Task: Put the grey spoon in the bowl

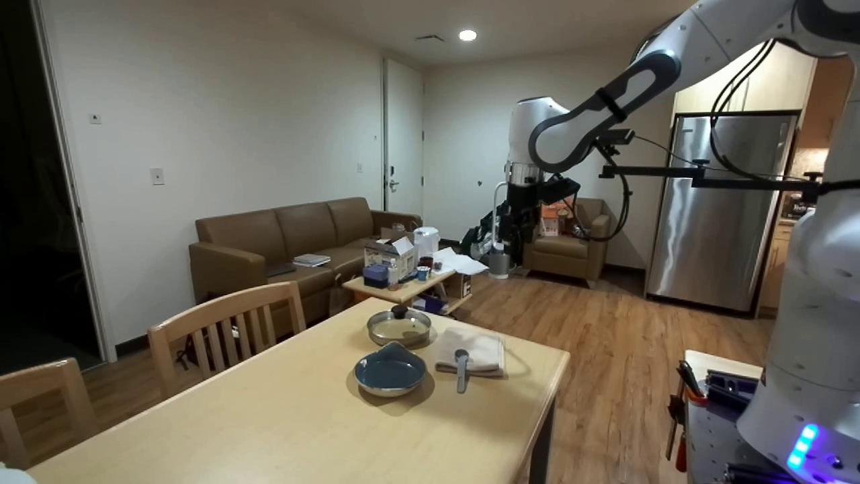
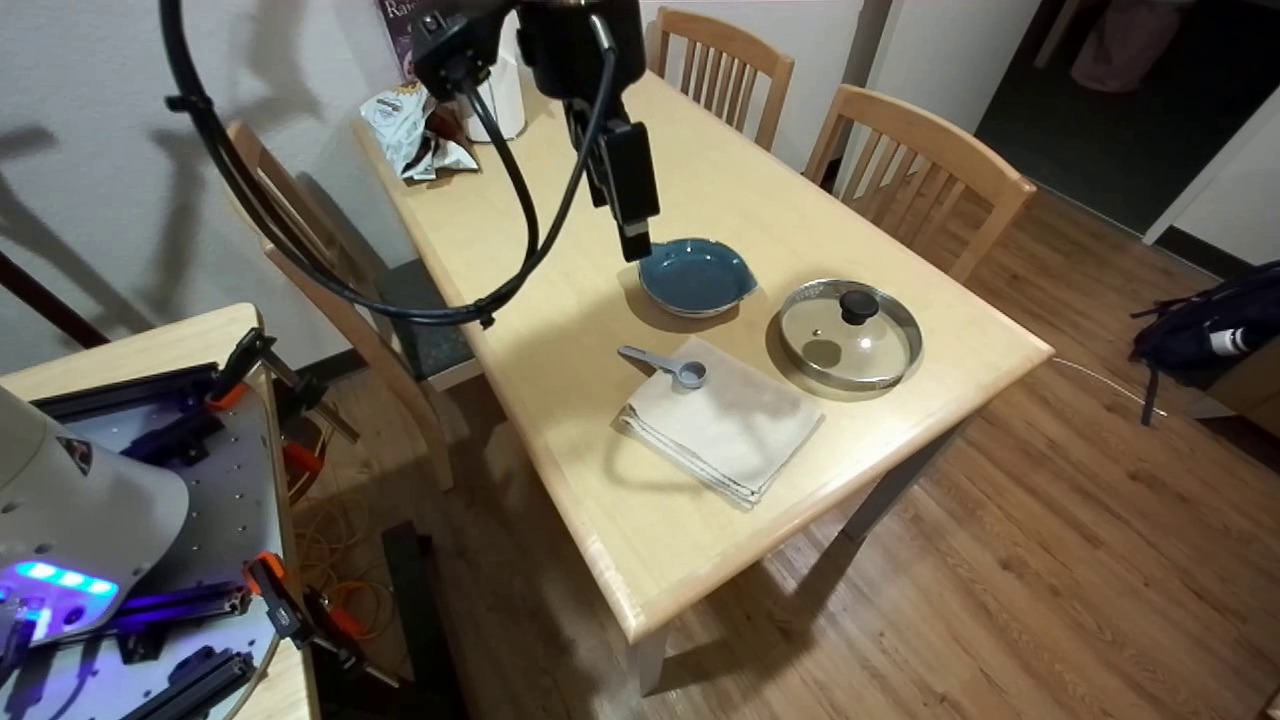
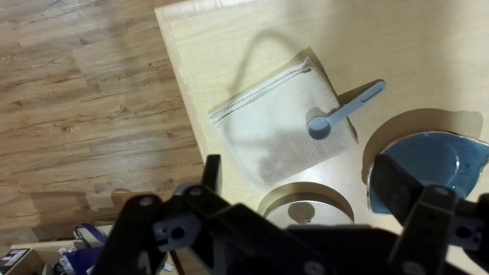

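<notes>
The grey spoon (image 1: 461, 376) lies with its round cup on a folded cloth and its handle past the cloth's edge over the table; it also shows in an exterior view (image 2: 650, 359) and in the wrist view (image 3: 353, 107). The blue-grey bowl (image 1: 390, 375) stands on the table beside the spoon; it also shows in an exterior view (image 2: 697, 278) and in the wrist view (image 3: 428, 160). Its inside looks empty. My gripper (image 3: 299, 162) is open and empty, high above the table. In the wrist view one finger covers part of the bowl.
A folded light cloth (image 2: 735, 425) lies under the spoon's cup. A glass lid with a black knob (image 2: 850, 345) lies near the cloth and bowl. The table's edge (image 1: 554, 390) is close to the cloth. A bag (image 2: 410, 130) stands at the table's far end. Chairs (image 1: 228, 323) line one side.
</notes>
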Tool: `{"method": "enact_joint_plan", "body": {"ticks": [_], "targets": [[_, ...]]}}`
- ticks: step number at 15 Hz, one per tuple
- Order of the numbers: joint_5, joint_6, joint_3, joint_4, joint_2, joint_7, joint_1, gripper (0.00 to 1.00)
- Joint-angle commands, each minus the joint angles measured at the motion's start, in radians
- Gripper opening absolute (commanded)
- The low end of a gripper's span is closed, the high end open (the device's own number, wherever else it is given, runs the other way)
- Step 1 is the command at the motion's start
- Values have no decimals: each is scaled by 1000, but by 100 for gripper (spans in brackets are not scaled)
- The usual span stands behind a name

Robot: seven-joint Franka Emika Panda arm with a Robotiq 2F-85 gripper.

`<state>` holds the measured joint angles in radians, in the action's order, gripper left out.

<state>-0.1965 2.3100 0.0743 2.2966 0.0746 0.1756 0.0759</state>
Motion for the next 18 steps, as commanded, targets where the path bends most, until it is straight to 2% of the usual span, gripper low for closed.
{"method": "enact_joint_plan", "body": {"ticks": [1, 3, 6, 7, 8, 11, 13, 14, 16, 17, 18], "targets": [[-132, 120, -26, 6, -42, 241, 8, 100], [-243, 151, -25, -29, -114, 388, 15, 100], [-377, 116, -25, -80, -270, 609, -38, 100], [-356, 110, -21, -101, -319, 597, -57, 100], [-323, 120, 0, -38, -204, 527, -48, 100], [-317, 123, 9, -80, -320, 568, -93, 100], [-335, 139, 19, -84, -322, 579, -95, 100], [-390, 148, 40, -96, -335, 671, -120, 100], [-416, 173, 43, -142, -404, 752, -164, 100], [-422, 184, 39, -160, -439, 782, -183, 84], [-409, 182, 22, -193, -488, 778, -204, 99]]}}
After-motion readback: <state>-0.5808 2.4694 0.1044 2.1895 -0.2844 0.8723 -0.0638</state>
